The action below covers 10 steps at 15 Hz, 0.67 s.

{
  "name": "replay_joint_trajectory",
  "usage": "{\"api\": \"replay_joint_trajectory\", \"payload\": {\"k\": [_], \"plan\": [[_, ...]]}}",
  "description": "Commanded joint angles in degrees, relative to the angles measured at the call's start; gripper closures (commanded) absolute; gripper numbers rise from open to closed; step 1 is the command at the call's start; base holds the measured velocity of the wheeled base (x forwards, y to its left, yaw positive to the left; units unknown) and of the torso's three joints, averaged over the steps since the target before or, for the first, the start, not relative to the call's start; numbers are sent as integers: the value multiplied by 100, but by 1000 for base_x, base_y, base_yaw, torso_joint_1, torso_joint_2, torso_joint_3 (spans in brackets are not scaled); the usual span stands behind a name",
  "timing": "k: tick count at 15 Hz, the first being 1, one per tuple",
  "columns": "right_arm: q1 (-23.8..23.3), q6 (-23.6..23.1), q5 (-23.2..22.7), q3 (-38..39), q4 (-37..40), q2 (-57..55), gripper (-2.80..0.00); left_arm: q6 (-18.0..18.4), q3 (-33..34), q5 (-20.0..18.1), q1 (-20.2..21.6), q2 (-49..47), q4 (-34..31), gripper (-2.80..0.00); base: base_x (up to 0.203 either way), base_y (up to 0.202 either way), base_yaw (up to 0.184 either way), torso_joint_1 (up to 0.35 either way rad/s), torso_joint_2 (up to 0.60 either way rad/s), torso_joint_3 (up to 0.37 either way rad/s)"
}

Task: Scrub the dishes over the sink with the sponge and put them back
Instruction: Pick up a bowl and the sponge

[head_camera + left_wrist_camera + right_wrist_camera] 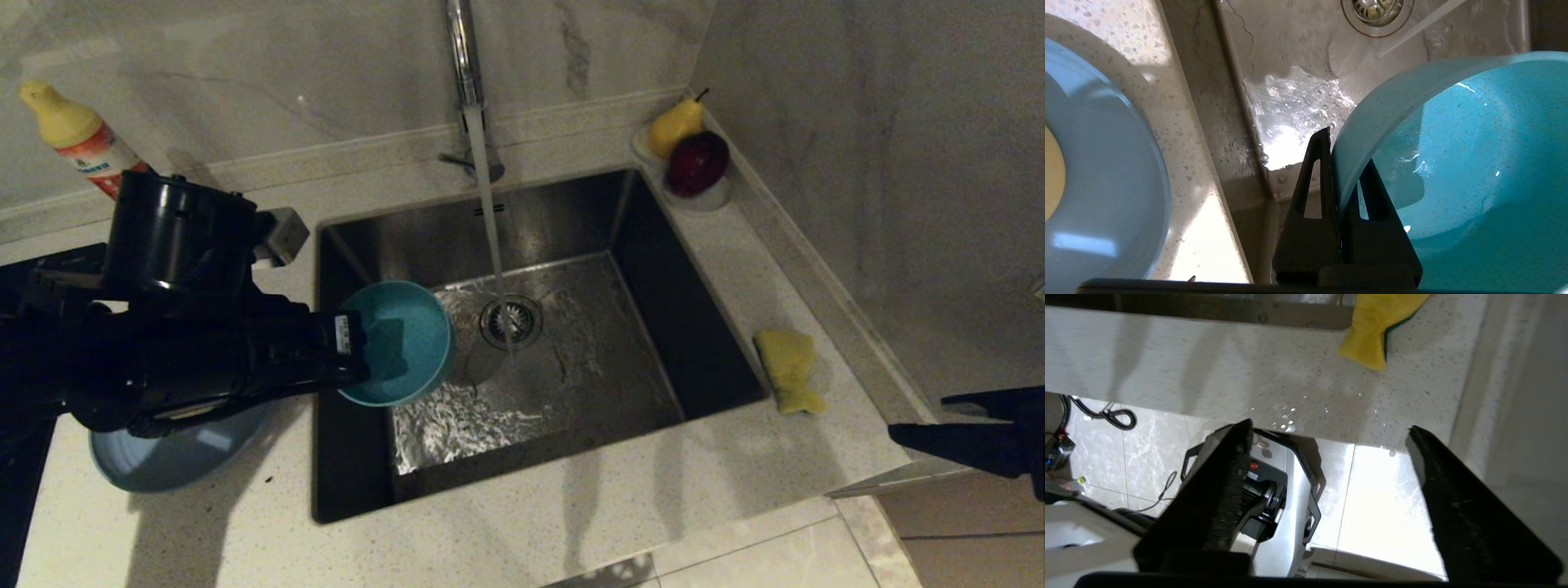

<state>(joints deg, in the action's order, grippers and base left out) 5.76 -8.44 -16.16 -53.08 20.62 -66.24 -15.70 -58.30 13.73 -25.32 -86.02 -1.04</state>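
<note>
My left gripper is shut on the rim of the teal bowl, holding it tilted over the left part of the steel sink, beside the running water. The yellow sponge lies loose on the counter right of the sink, its green side showing at one edge. My right gripper hangs open and empty off the counter's front right corner, short of the sponge; its tip shows in the head view. The light-blue plate lies on the counter under my left arm, with a patch of pale yellow at its centre.
Water streams from the chrome tap onto the sink floor just in front of the drain strainer. A white dish with a pear and a dark red fruit stands at the back right corner. A detergent bottle stands at the back left. The wall runs along the counter's right side.
</note>
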Motion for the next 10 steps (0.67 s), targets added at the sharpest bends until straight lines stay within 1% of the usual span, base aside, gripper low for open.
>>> {"api": "replay_joint_trajectory", "payload": {"k": [1,3,5,10], "plan": [[78,-5,127,206,-263,-493,-280,-12,20,-6,1,-61,-2,0,0,0,0,0,0,0],[135,48,361,299,-613,-842,-280,-13,8,4,1,-215,-2,0,0,0,0,0,0,0],[161,317,490,333,-1137,-1106,-280,-12,-42,-37,1,-240,-2,0,0,0,0,0,0,0],[437,389,651,269,-1289,-1436,-280,-29,50,-20,1,-152,-2,0,0,0,0,0,0,0]]}}
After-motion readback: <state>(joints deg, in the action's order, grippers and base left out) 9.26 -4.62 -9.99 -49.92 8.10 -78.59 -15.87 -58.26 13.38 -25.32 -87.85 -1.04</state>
